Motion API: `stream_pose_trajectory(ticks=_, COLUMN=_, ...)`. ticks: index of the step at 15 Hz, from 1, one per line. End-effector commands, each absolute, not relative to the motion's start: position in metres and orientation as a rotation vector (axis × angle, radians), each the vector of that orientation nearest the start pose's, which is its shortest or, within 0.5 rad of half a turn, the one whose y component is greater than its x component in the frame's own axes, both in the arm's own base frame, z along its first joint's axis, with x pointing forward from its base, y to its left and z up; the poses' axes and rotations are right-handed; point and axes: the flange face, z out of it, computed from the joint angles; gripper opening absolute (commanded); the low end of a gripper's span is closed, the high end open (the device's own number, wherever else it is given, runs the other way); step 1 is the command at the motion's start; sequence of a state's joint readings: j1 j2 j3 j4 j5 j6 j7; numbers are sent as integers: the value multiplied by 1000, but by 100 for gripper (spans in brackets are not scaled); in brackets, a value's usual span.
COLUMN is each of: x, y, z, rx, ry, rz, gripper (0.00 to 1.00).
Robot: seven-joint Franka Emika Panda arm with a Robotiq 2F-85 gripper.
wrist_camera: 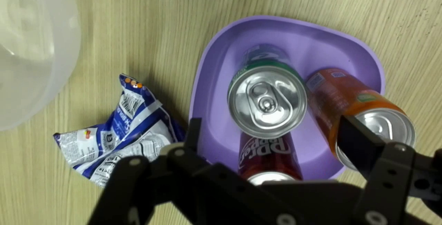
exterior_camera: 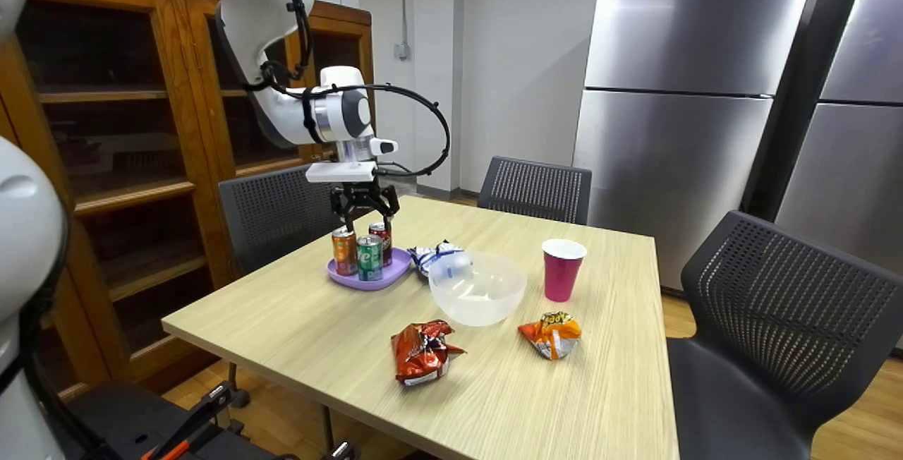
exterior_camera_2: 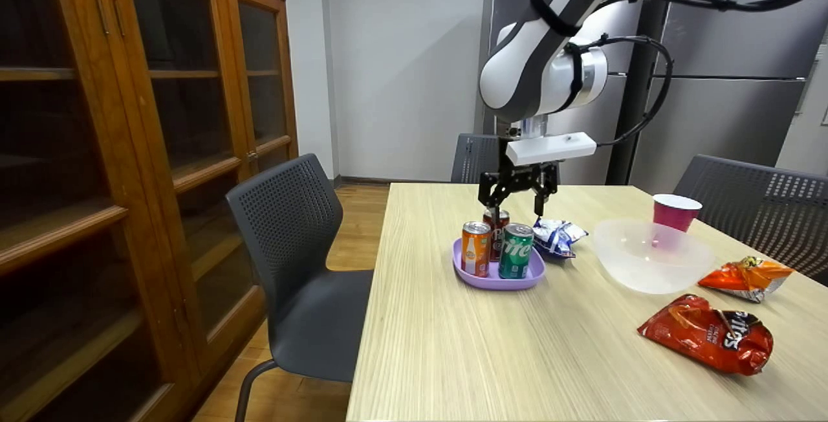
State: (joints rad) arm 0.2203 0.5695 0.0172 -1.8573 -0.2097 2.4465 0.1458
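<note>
End effector (wrist_camera: 271, 127) gapes over cans (wrist_camera: 267, 102) in rimmed purple tray (wrist_camera: 297, 33).

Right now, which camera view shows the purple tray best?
The wrist view: it looks down into the purple tray, showing most of its rim. Both exterior views show it smaller and obliquely, partly hidden by the cans.

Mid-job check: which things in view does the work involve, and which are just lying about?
Seemingly in the work:
Sprite can
Dr Pepper can
orange soda can
purple tray holding all three
tool, open near them

Seemingly just lying about:
blue-and-white snack bag
translucent bowl
magenta cup
red Doritos bag
orange snack bag
</note>
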Motion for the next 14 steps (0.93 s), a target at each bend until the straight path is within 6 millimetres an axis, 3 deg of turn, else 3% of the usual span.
stream_pose_trajectory(ticks=1, x=611, y=149, z=253, rx=-3265, ry=-329, rz=-127, gripper=100)
stream_pose_trajectory(ticks=8, x=597, y=136, z=294, rx=-3267, ry=-101, rz=-202, gripper=100)
stream_pose_trajectory(ticks=14, x=591, y=119, z=306, rx=-3269, ry=141, rz=-205, gripper=100)
